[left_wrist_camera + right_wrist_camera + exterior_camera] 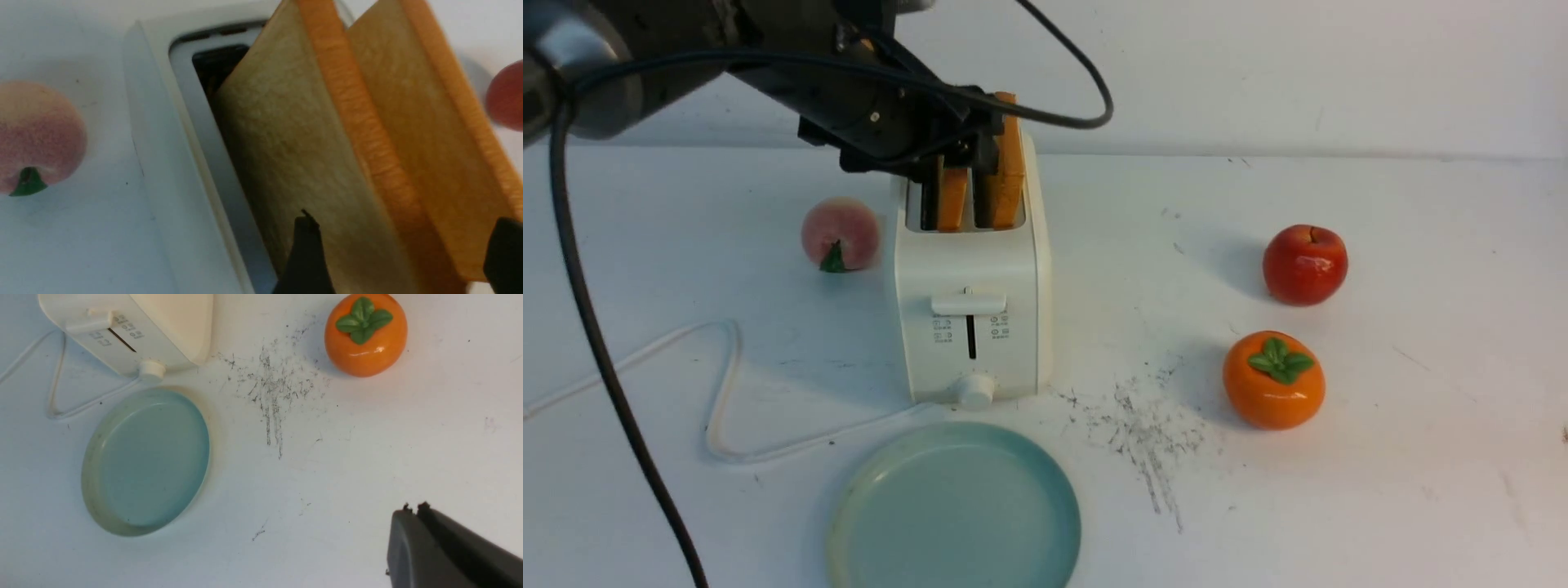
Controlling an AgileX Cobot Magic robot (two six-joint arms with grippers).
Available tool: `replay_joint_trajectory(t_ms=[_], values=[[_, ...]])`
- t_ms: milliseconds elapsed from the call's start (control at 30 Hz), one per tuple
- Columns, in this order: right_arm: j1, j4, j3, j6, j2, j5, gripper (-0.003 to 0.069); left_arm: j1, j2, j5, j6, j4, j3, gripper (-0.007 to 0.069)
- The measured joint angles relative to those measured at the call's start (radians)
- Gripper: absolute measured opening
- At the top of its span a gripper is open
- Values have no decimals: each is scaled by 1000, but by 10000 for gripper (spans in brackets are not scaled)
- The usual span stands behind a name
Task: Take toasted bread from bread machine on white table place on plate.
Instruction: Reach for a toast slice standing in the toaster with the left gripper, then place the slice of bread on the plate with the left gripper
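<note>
DESK: Who is in the picture, starting from the left?

ROBOT: A pink peach (840, 234) sits on the white table (1143, 490), left of the cream toaster (968, 269). Over the slots reaches my left claw (406, 232), its fingers spread wide, one on each side of the left slice (952, 200) of toast. Whether either finger touches the crust, I cannot tell.

DESK: And the rest of the toast?

ROBOT: The right slice (1010, 171) stands in the other slot, its top jutting above the rim, close beside my inner finger. Both slices are in the toaster, and the pale green plate (956, 506), directly on its near side, carries none.

DESK: Who appears farther right?

ROBOT: A red apple (1305, 265) at the far side and, nearer, an orange persimmon (1274, 380). My right claw (414, 508), its tips pressed together, holds nothing and takes no part in the pickup.

DESK: What stage does this capture?

ROBOT: The opening grasp, as I judge it: I am lining up on the left slice, with the whole delivery ahead.

DESK: And the next move?

ROBOT: It calls for centring on that one slice, closing evenly on its faces, then lifting straight up until the bread clears the slot before I swing it near, to the plate. The gap between slices looks tight; a sideways drift could nudge the neighbour or scrape crust against the metal.
</note>
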Motion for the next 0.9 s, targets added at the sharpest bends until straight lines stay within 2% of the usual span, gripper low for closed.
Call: replay_joint_trajectory(t_ms=[133,167,233,267,400,733,900], values=[[0,0,0,0,0,0,15,0,14,0,0,37,0,369],[0,0,0,0,0,0,17,0,14,2,0,61,0,258],[0,0,0,0,0,0,20,0,8,20,-1,99,-5,106],[0,0,0,0,0,0,20,0,3,32,-1,116,-6,69],[0,0,0,0,0,0,26,0,-50,75,-5,137,-6,88],[0,3,0,-20,0,0,35,0,-416,294,-2,138,-6,88],[0,3,0,-20,0,-2,41,0,-531,497,12,77,27,88]])
